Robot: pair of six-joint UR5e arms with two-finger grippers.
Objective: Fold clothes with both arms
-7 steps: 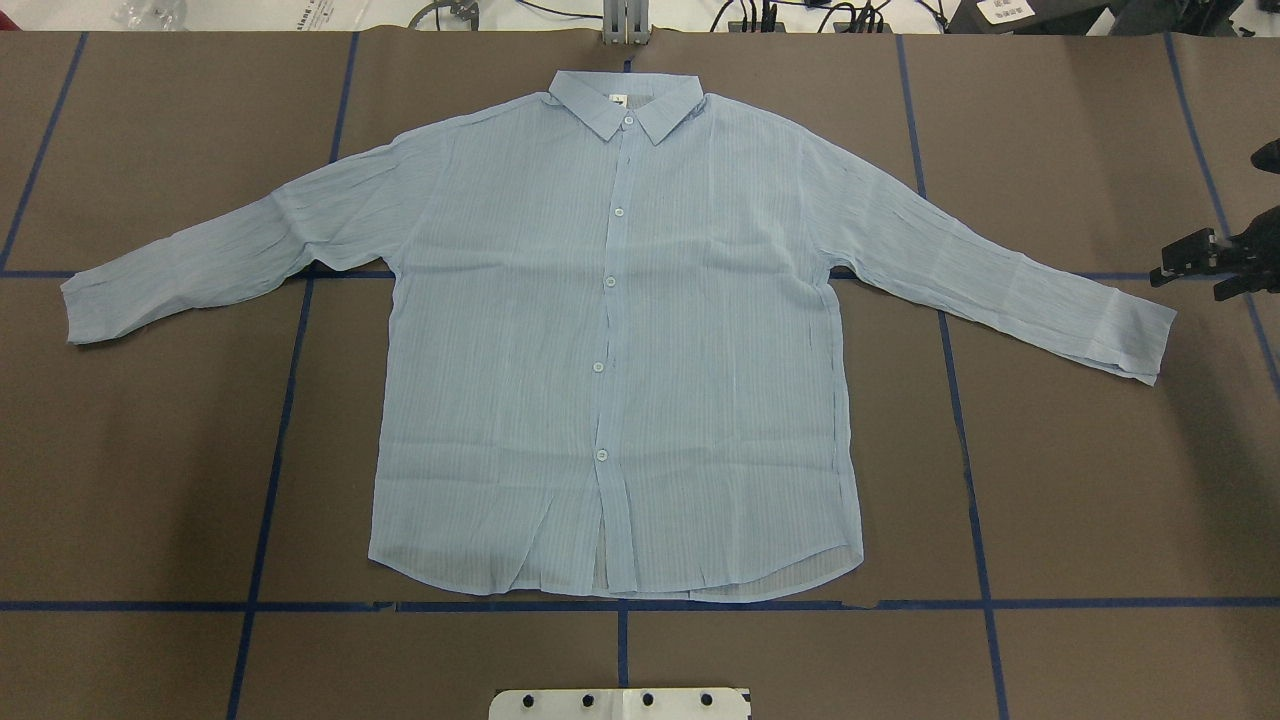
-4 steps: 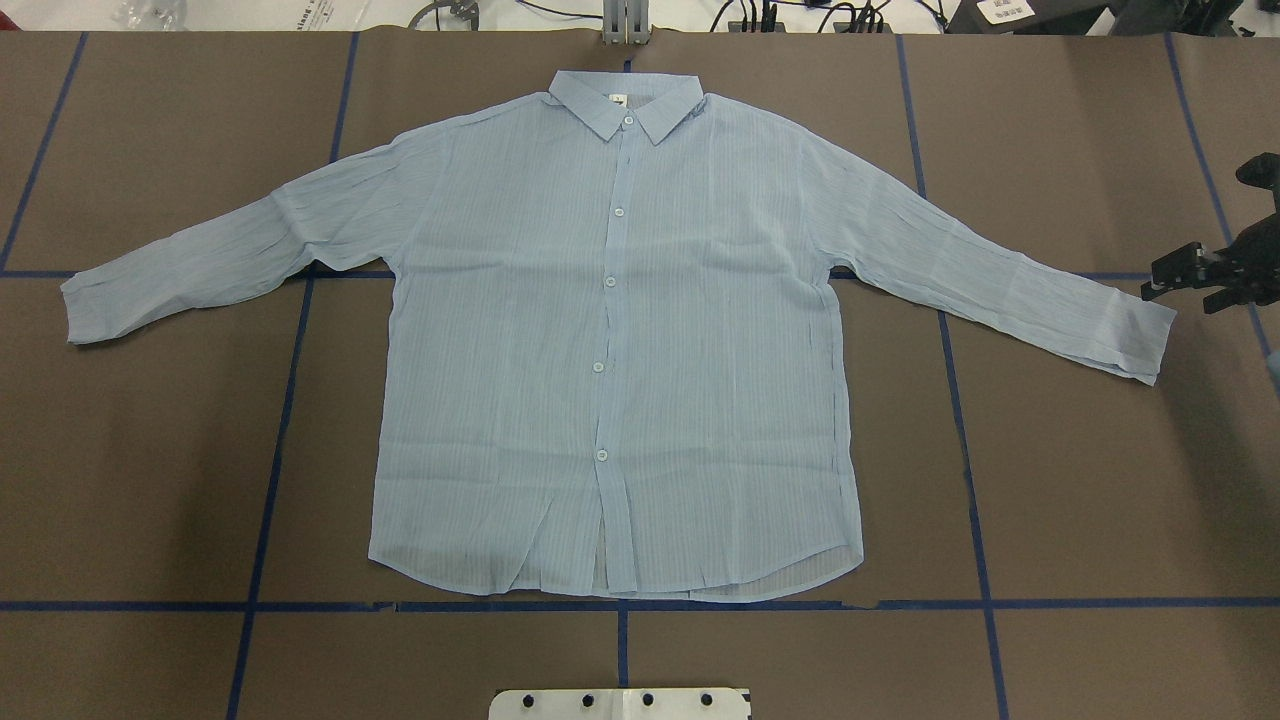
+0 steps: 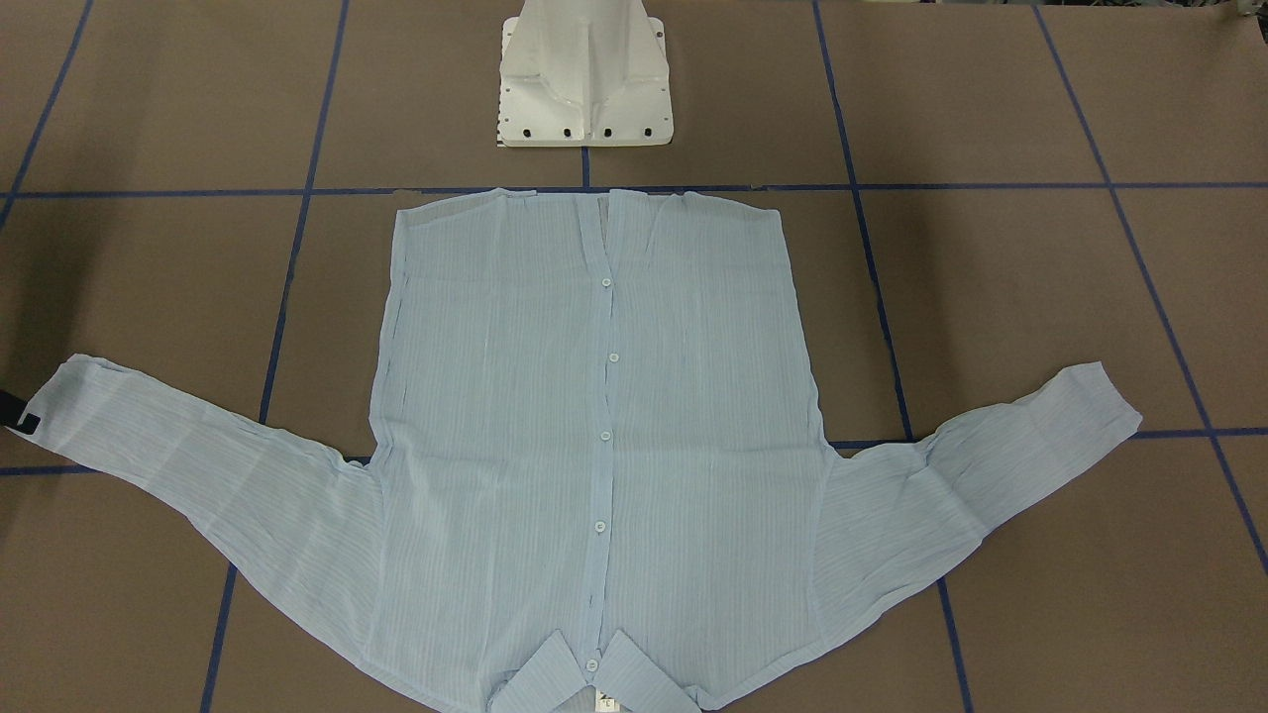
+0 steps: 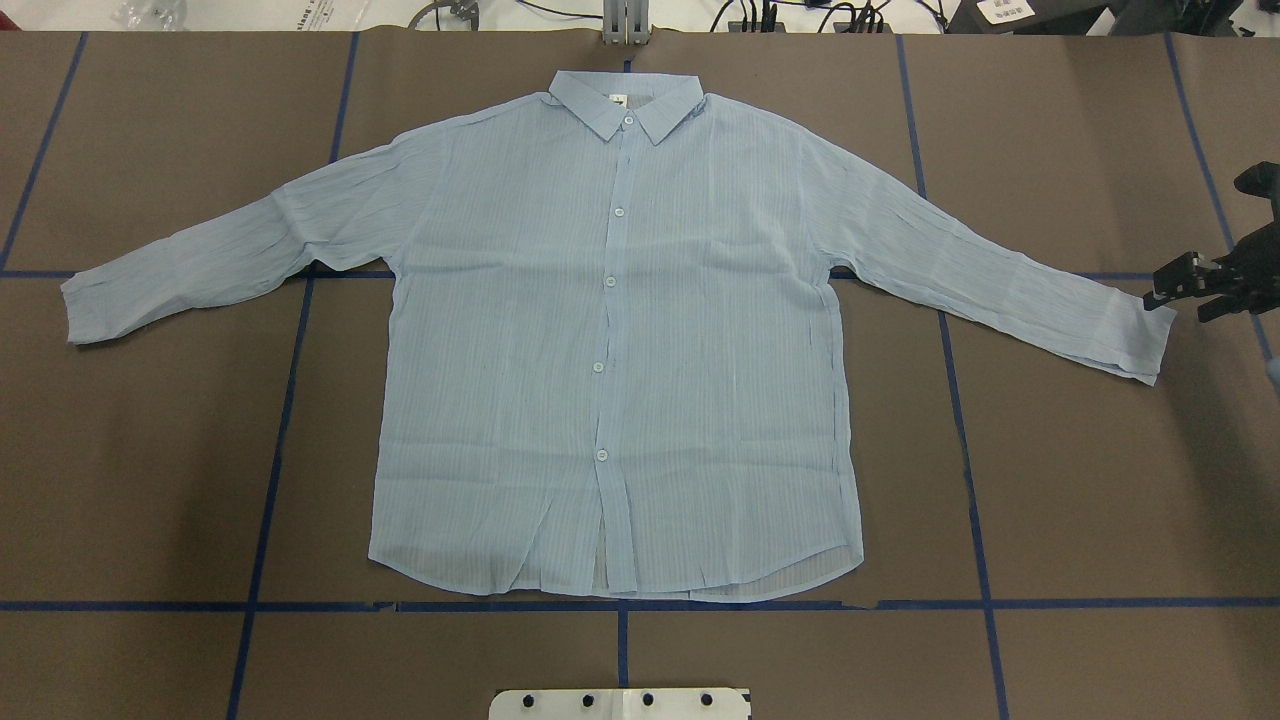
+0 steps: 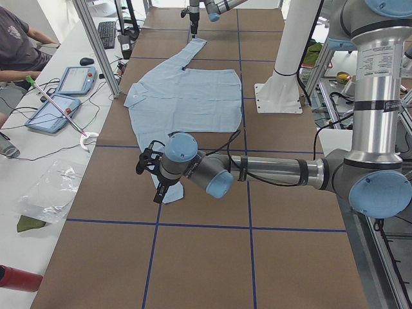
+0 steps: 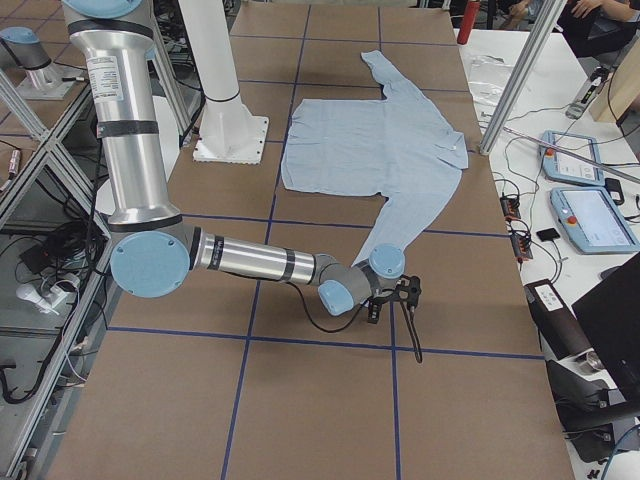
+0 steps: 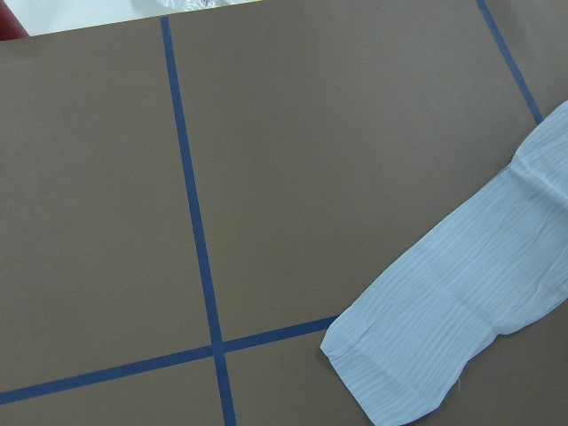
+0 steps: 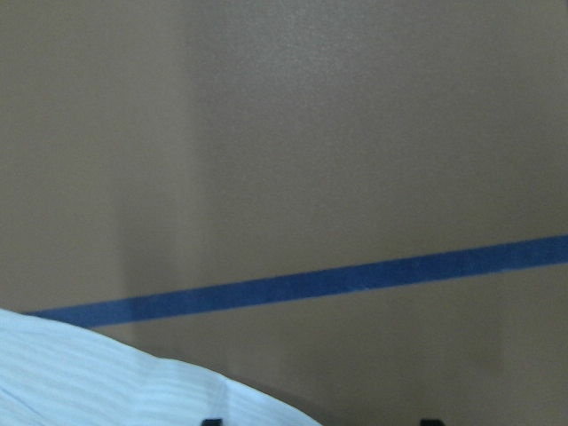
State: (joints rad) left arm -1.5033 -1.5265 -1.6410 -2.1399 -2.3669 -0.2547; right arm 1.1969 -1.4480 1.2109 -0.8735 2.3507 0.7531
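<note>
- At 6 o'clock, nearest the robot, the hem (image 4: 620,585) of the shirt (image 4: 610,350) is lying flat on the table (image 4: 1080,480) just beyond the base plate (image 4: 620,703); it is showing no shift over the past second
- At 3 o'clock the right gripper (image 4: 1180,295) is closing in: within the last second it has been travelling toward 7 o'clock, and its tip is now meeting the edge of the right cuff (image 4: 1150,335); its jaws are standing apart and holding nothing
- At 9 o'clock the left cuff (image 4: 85,305) is lying flat and unmoved; the left gripper (image 5: 158,193) is hanging near it in the left side view only, with its jaws standing apart
- At 12 o'clock, farthest out, the collar (image 4: 625,100) is lying buttoned and undisturbed
- Finding: no fold is yet made; the sleeve-end approach is under way, and the right-side grasp is judged to be coming next
</note>
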